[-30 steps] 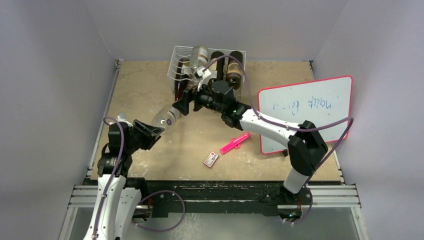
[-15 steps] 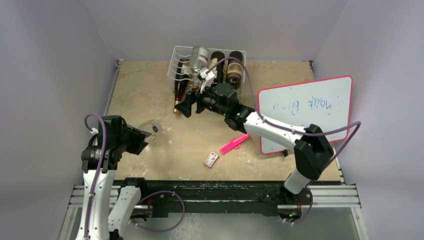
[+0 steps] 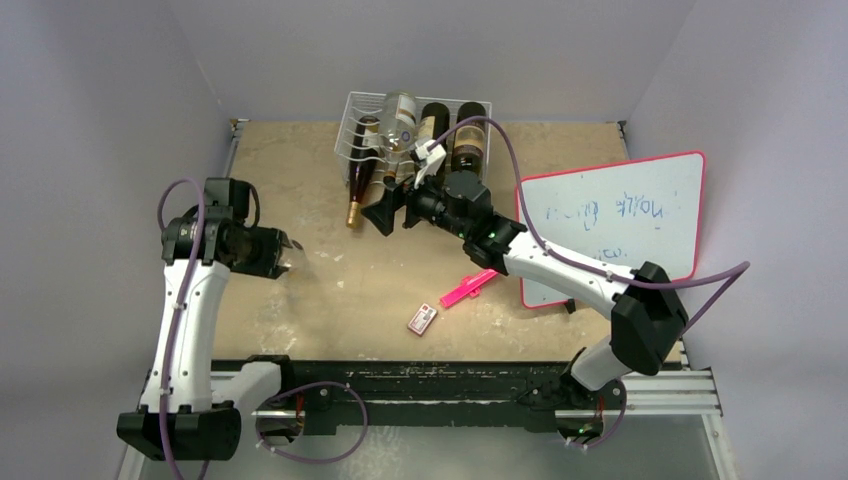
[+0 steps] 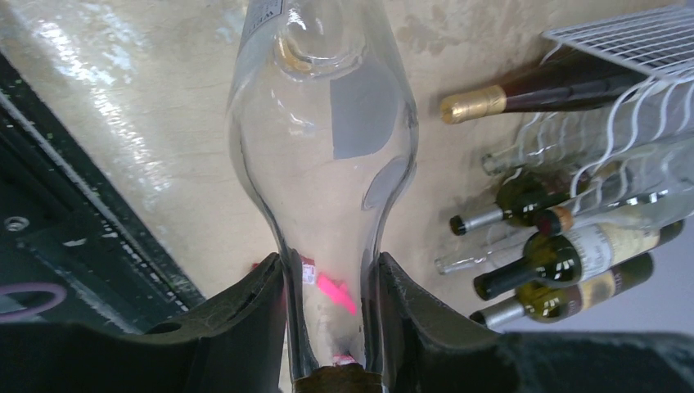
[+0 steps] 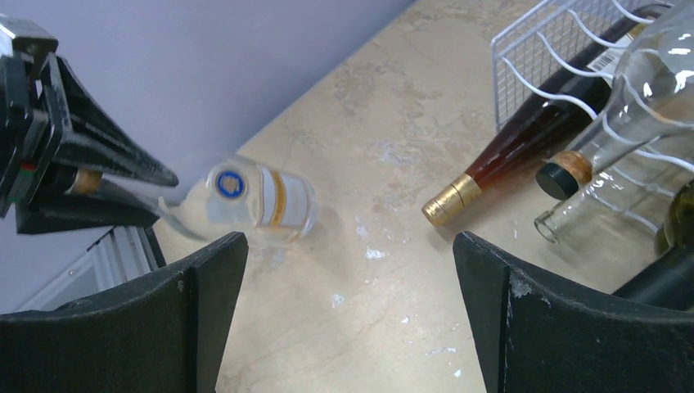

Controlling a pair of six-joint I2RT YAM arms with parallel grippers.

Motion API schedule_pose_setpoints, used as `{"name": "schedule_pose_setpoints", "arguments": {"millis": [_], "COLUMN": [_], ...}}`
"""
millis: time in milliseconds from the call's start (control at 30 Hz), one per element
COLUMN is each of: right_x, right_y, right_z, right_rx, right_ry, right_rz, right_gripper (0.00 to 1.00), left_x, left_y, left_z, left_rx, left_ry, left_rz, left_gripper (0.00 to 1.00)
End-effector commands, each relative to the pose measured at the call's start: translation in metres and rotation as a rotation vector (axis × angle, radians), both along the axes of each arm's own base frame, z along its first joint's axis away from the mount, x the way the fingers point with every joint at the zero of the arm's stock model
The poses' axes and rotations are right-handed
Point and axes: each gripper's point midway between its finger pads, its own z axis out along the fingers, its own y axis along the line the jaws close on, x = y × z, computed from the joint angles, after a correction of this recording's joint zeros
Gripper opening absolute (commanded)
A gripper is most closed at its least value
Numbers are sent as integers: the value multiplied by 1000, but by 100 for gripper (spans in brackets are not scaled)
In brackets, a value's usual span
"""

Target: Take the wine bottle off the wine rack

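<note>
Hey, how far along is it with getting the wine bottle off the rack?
Done: a clear bottle is out of the wine rack, over the left of the table. In hand: the left pincer is shut on its neck; the right pincer hangs open by the rack. Left: setting it down; whether it touches the table is unclear.

The left claw [image 4: 330,274] clamps the neck of the clear glass wine bottle [image 4: 323,123] between its black fingers [image 4: 245,327], with the beige counter [image 4: 123,106] behind it. At right, the white wire wine rack [image 4: 630,37] holds several bottles, including a dark bottle with a gold foil cap [image 4: 540,86].
</note>
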Motion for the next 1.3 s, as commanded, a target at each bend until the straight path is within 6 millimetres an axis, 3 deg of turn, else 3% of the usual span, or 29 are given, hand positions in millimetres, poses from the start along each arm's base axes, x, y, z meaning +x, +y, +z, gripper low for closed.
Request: {"name": "schedule_pose_setpoints", "arguments": {"millis": [0, 300, 500, 600, 800, 967, 1133, 1267], "right_x": [-2, -4, -3, -2, -2, -6, -9, -13], "right_y": [-11, -22, -25, -25, -29, -49, -66, -78], "right_z": [28, 26, 23, 23, 35, 58, 67, 63], "right_rx": [36, 26, 11, 8, -7, -24, -61, -85], "right_ry": [-70, -84, -92, -96, -115, -173, -207, -200], "right_rz": [-32, -60, -70, -72, -81, -125, -164, -187], "right_gripper": [98, 98, 99, 99, 99, 100, 100, 100], "left_x": [47, 74, 75, 76, 80, 61, 56, 64], "left_y": [-1, -2, 5, 9, 28, 47, 42, 43], "left_z": [36, 7, -1, 3, 40, 74, 95, 133], "left_rx": [-61, -104, -99, -95, 23, 160, 168, 296], "left_ry": [-173, -100, -96, -115, -204, -294, -433, -628], "left_rz": [88, 135, 163, 173, 161, 154, 100, -21], "left_gripper": [0, 3, 56, 69, 75, 77, 79, 80]}}
